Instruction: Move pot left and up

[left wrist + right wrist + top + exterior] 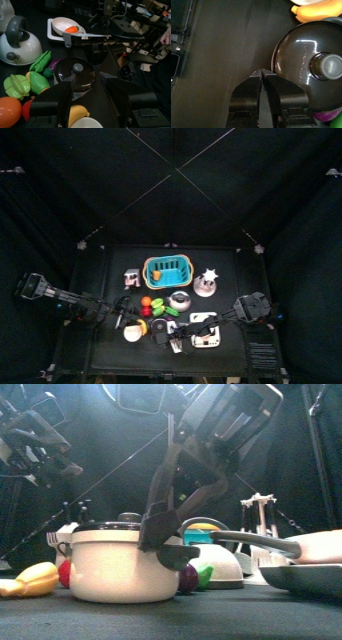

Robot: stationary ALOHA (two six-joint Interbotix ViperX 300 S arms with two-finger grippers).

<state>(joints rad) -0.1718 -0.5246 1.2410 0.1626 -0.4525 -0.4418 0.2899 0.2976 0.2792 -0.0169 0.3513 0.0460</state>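
The pot [123, 566] stands near the table's front, with a pale body, a dark lid and a knob. It also shows in the top view [160, 326], the left wrist view [75, 75] and the right wrist view [308, 55]. My right gripper [262, 74] is shut, its tips just beside the lid's edge; in the front view [171, 552] it hangs against the pot's right side. My left gripper [90, 95] is open and empty, a little short of the pot, which lies ahead between its jaws.
A blue basket [170, 271], a silver vessel [207, 281] and a kettle [17, 42] stand behind the pot. Green vegetables [27, 82] and a tomato [9, 108] lie close behind it, and a banana [77, 115] close to its left. A pan [305, 574] sits to the right.
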